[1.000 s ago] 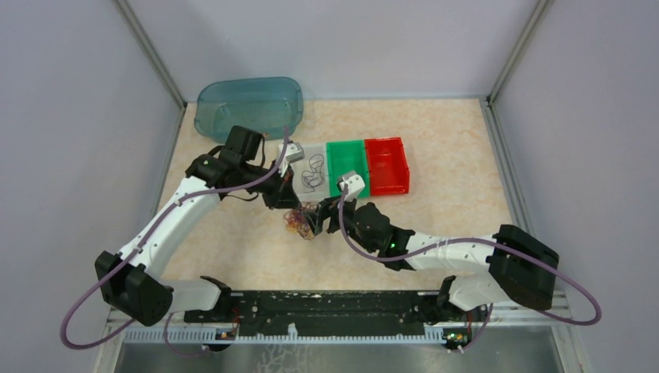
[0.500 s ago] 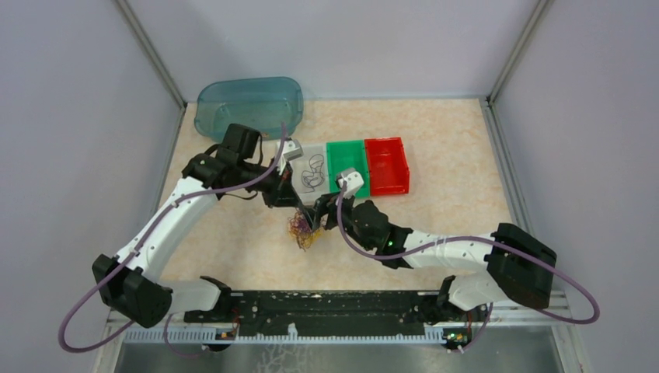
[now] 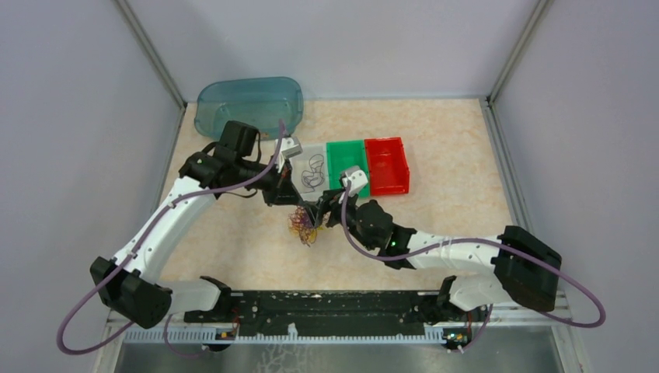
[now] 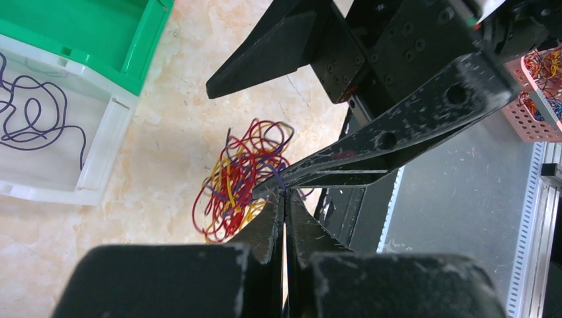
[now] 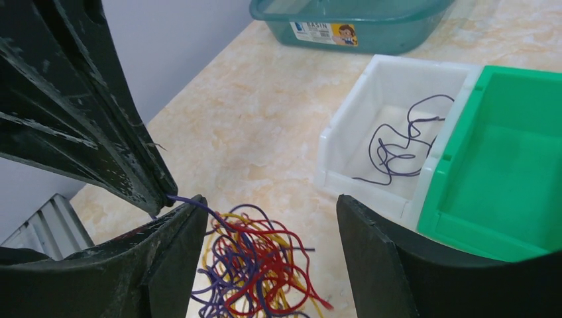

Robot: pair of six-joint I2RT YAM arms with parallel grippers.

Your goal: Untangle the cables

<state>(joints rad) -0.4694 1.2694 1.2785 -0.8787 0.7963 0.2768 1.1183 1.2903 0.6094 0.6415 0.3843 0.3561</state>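
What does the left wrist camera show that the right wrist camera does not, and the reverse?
Only the left wrist view shows a pink basket holding more wires and a grey metal shelf. Only the right wrist view shows the blue-green tub with its label and the wall. Both show the tangle of red, yellow and purple cables, the white bin with one purple cable inside, the green bin, and the left tool shut on a purple strand.

A robotics lab cell: grey panels (image 3: 334,39) on metal posts (image 3: 151,50) enclose the marble-patterned table (image 3: 451,155), a mounting rail (image 3: 326,303) along its near edge.
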